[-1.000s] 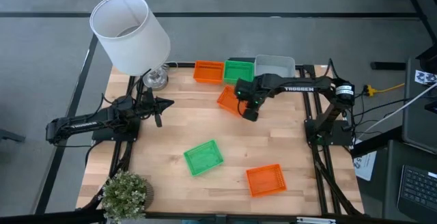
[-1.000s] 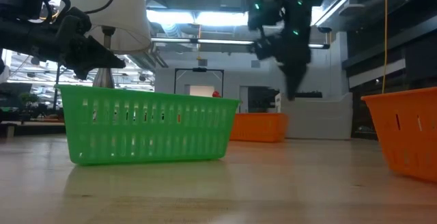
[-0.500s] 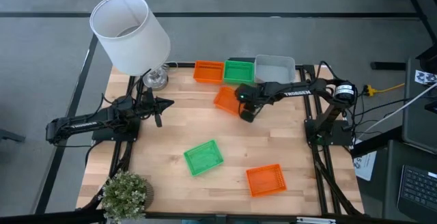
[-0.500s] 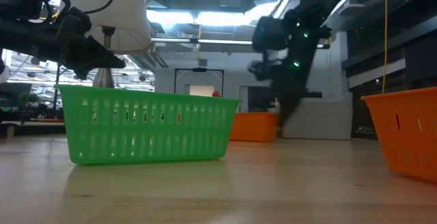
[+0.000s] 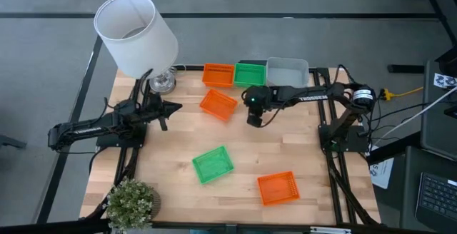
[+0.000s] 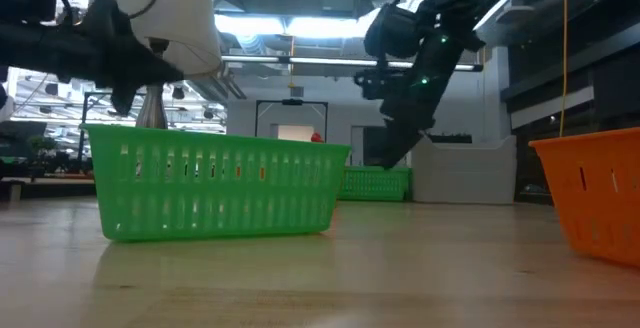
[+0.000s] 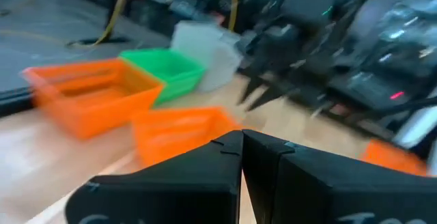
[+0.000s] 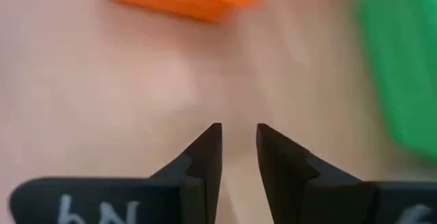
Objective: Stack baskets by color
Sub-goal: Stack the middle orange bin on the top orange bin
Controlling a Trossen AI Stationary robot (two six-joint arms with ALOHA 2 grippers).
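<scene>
From above I have the right gripper (image 5: 255, 119) just right of centre frame, its arm reaching in from the right edge. My right wrist view shows its fingers (image 8: 208, 149) spread with a gap between them and nothing in it, only bare wood underneath.

An orange basket (image 5: 218, 103) lies tilted on the table (image 5: 178, 145) just left of that gripper, apart from it. Along the upper middle of the frame three baskets sit in a row, each touching the next: an orange one (image 5: 218, 74), a green one (image 5: 250, 73) and a pale grey-white one (image 5: 288, 70) at the right end. Whether any of these holds another nested inside, I cannot tell. A second green basket (image 5: 213, 165) lies below centre, and a third orange basket (image 5: 278, 188) sits at lower right, well apart from the row.

The left gripper (image 5: 166, 114) is starting to move at centre left of the frame, fingers pressed together and holding nothing, as my left wrist view shows.

A white lampshade (image 5: 136, 34) stands at upper left and a small potted plant (image 5: 131, 201) in the lower left corner.
</scene>
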